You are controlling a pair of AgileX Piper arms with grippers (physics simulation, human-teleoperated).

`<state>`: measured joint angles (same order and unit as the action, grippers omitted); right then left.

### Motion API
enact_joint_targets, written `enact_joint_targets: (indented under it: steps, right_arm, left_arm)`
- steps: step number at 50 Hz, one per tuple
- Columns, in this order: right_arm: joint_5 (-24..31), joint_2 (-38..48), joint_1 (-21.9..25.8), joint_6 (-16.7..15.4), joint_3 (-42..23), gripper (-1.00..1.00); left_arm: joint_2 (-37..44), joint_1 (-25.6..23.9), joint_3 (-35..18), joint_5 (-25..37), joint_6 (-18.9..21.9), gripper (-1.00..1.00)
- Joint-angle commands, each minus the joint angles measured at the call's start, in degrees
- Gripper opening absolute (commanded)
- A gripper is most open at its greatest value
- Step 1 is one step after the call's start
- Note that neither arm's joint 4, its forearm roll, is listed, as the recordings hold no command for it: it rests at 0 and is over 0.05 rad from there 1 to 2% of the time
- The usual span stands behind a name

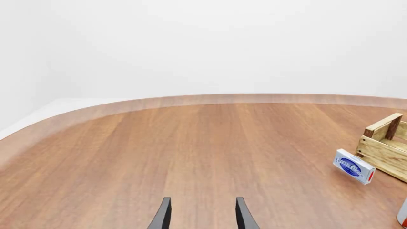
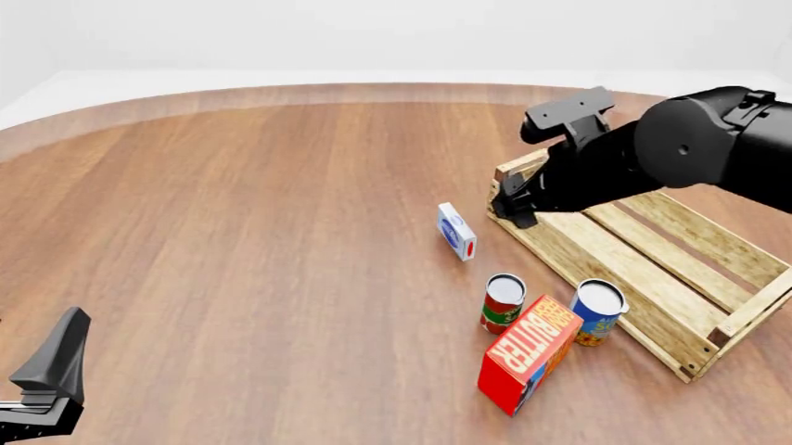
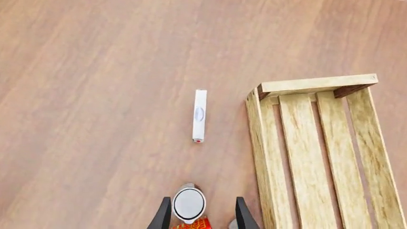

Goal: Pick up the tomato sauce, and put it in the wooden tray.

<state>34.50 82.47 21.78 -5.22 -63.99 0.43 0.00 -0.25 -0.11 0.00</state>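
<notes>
The tomato sauce, a small cylindrical can with a red and green label and a silver-white top (image 2: pixel 503 302), stands upright on the brown wooden table (image 2: pixel 248 232), just beside the near long side of the wooden tray, a large light-wood slatted crate with darker corner posts (image 2: pixel 644 255). It is not yet in the tray. A red box lettered "BUTTER" (image 2: pixel 530 354) leans right against the can's near side, and a slightly larger blue and orange can (image 2: pixel 599 311) stands close on its other side, next to the tray wall.

The right hand (image 3: pixel 199 213) hangs above the table near the tray's corner, empty, its two dark fingers parted, with the can's top showing between them in its wrist view. The left hand (image 1: pixel 200 214) hovers low over bare table well apart from everything, also open and empty.

The crowding is the main risk. As the right hand descends, one finger is likely to strike the butter box or the blue can, tipping either and knocking the tomato sauce over. A grasp set off-centre could slip on the round wall. Lifting too low afterwards could catch the can on the tray's rail. A small white and blue flat box (image 2: pixel 455 231) lies farther off and seems out of the way.
</notes>
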Motion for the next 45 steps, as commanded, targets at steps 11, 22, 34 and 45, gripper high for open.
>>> enact_joint_targets:
  steps: [11,22,34,45]
  right_arm:
    - [-0.5,7.0,4.4,1.7,4.4,1.0]
    - [-4.1,11.5,3.1,2.8,6.8,1.0]
    - [-6.6,12.4,1.8,2.4,9.5,1.0]
    - [-7.6,12.4,1.9,2.7,11.0,1.0]
  left_arm:
    - [0.0,0.0,0.0,0.0,0.0,1.0]
    - [0.0,0.0,0.0,0.0,0.0,1.0]
    - [0.0,0.0,0.0,0.0,0.0,1.0]
    - [0.0,0.0,0.0,0.0,0.0,1.0]
